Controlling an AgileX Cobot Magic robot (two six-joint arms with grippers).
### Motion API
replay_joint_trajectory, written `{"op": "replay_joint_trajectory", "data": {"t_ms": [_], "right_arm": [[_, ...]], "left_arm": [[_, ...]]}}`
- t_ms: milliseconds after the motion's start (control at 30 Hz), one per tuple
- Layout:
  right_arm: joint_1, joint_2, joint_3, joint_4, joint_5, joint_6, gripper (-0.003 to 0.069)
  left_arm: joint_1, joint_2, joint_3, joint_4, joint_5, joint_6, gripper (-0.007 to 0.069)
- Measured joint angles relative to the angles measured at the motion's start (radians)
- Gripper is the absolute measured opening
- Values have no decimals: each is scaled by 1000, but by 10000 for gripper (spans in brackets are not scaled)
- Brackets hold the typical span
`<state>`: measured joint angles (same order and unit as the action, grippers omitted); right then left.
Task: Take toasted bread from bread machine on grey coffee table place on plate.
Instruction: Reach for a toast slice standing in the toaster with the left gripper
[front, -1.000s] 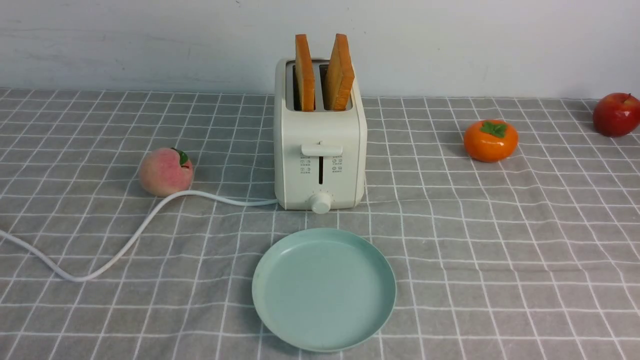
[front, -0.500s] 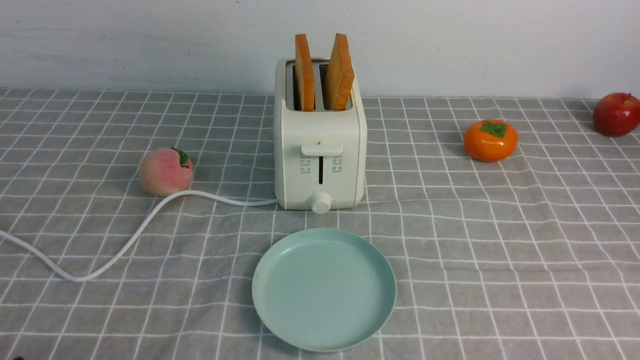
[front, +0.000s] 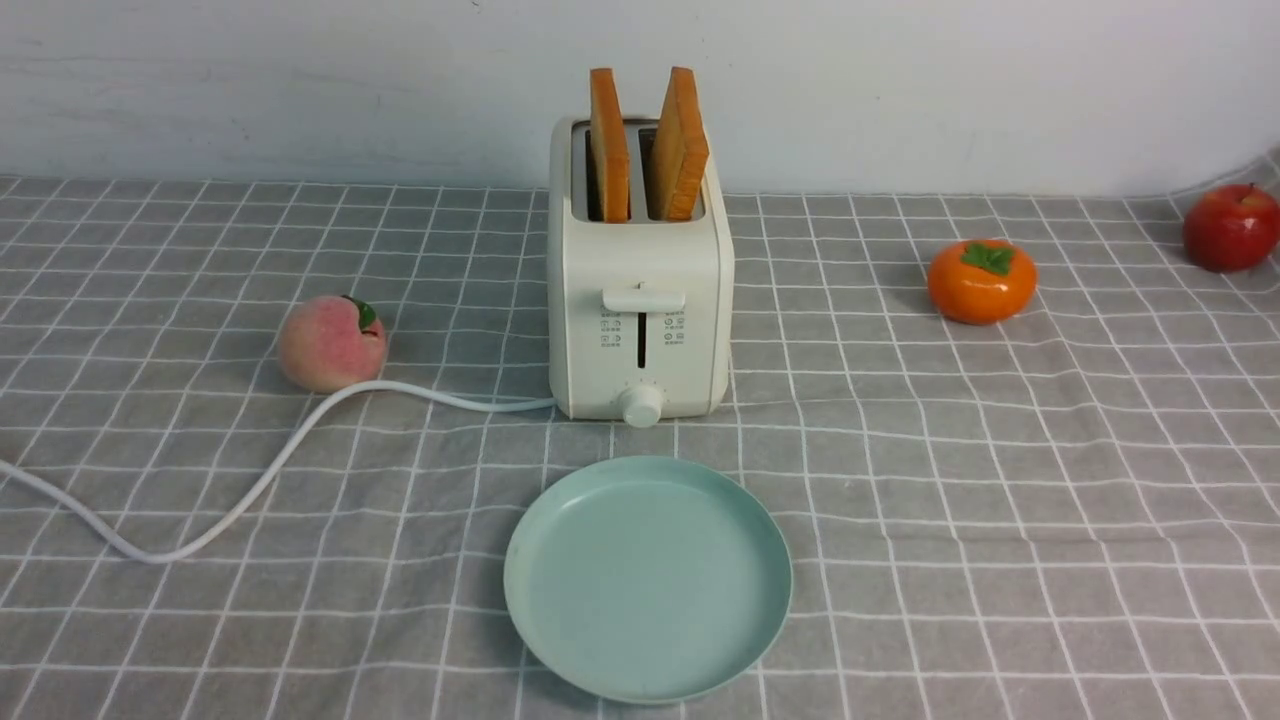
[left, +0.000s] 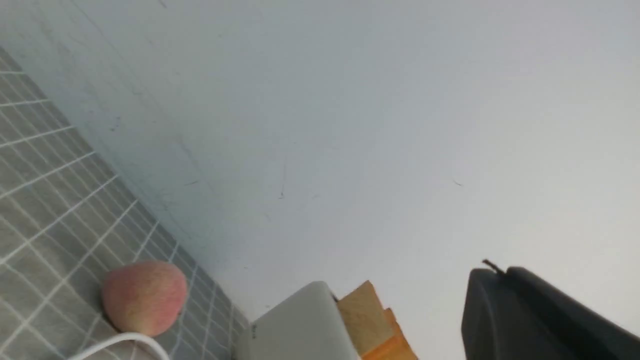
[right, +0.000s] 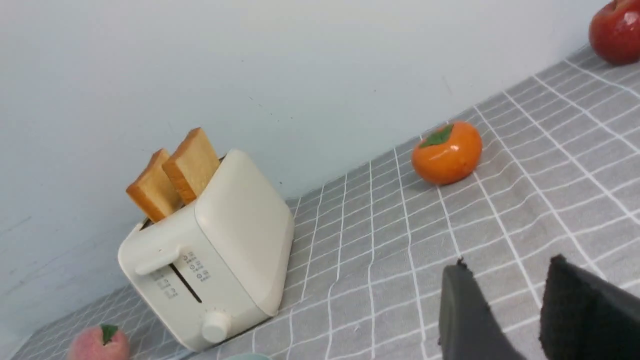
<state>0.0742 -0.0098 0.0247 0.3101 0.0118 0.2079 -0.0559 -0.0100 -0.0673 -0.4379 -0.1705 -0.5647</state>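
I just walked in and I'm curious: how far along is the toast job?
Nothing looks moved yet: both toast slices stand in the toaster. Neither gripper holds anything. Left: getting both onto the bare plate.

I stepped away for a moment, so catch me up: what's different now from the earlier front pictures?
The apple and the cloth by it shifted very slightly. Toast slices, toaster and plate stayed put.

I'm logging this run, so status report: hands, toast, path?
Left hand shut, right hand open, both empty. Both toast slices upright in toaster. Nothing between toaster and plate.
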Motion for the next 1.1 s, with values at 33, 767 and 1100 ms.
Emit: {"op": "replay_joint_trajectory", "data": {"t_ms": [33, 767, 1100], "right_arm": [[0, 0, 0, 7, -26, 2, 235], [0, 681, -809, -240, 896, -52, -15], [1, 688, -809, -244, 852, -57, -8]], "left_arm": [[0, 3, -44, 11, 40, 1, -14], [-140, 1114, -892, -167, 856, 631, -14], [-279, 1579, -1417, -58, 850, 584, -13]]}}
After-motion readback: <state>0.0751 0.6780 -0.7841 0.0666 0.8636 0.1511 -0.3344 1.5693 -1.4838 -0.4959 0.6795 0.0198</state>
